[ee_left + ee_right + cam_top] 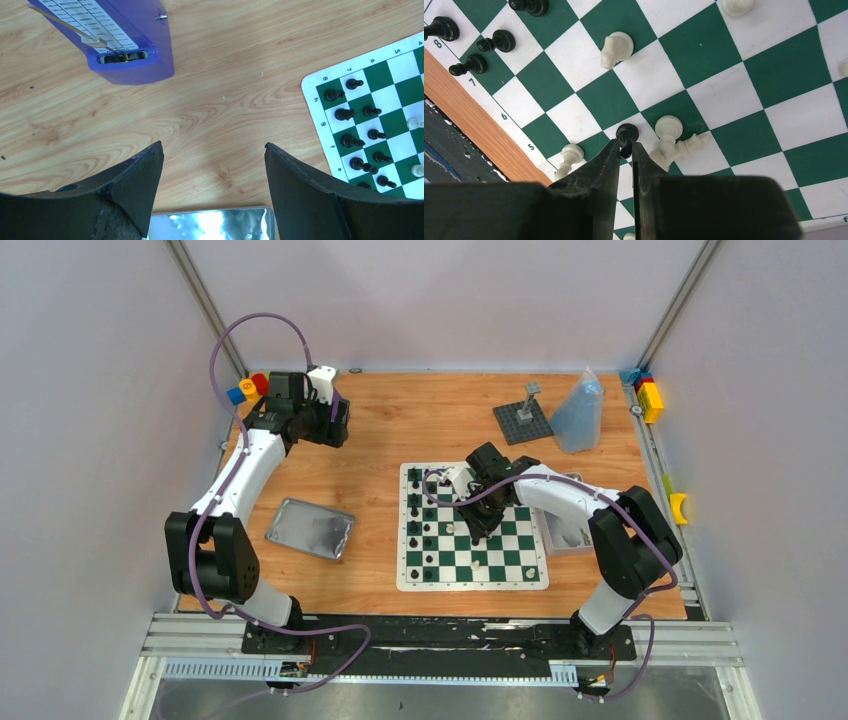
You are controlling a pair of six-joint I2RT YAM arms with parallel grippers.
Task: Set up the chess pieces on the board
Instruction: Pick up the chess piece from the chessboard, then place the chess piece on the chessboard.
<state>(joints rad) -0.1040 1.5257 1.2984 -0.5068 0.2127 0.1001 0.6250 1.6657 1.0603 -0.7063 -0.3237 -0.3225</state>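
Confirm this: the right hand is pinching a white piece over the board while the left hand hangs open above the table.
Not white: the right wrist view shows the right hand pinching a black piece over the board. The left hand does hang open above the table.

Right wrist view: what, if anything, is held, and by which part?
A small black plastic chess piece, pinched just below its round head between the right gripper's fingers. The left gripper holds nothing.
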